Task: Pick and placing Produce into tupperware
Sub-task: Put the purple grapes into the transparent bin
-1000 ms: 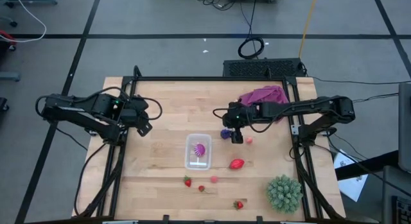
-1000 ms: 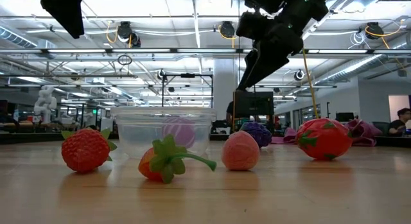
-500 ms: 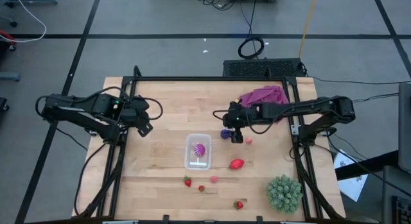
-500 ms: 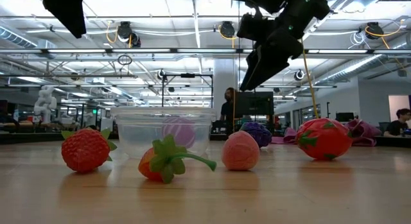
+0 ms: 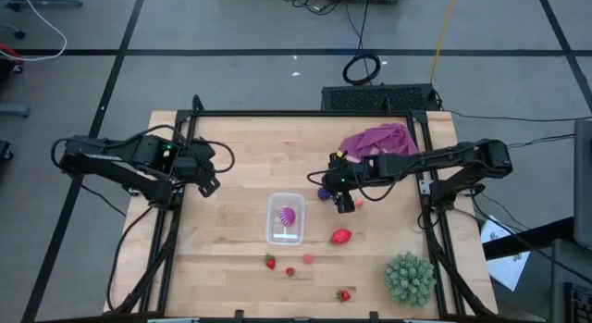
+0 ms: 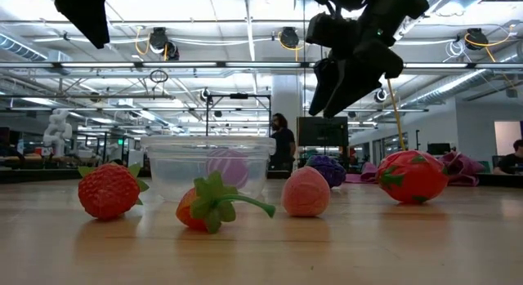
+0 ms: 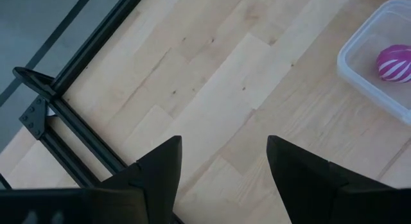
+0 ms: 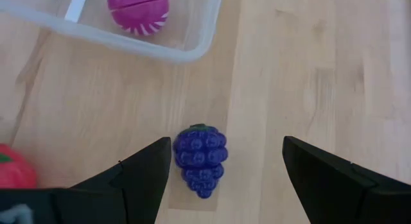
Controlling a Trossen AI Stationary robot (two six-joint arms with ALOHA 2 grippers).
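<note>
Since a second ago the right gripper (image 5: 344,204) has been shifting slightly toward the near edge of the counter (image 5: 240,156); the fruits are lying as before.

The grape bunch (image 8: 200,159) is showing deep purple, knobbly, with a green cap, lying on bare wood just beside the tupperware (image 5: 285,218), not touching it. The tupperware is clear, rounded at the corners, holding one purple-pink round piece (image 5: 287,215) with white stripes.

The high view is mostly showing the grapes just left of the right gripper; the right wrist view is showing them whole, off-centre, close to one of the fingers (image 8: 138,176). The low view is showing the right gripper hanging well above the counter.

Right fingers are standing wide apart, touching nothing. The left gripper (image 7: 221,163) is waiting over the counter's left edge, its fingers spread, empty.
</note>
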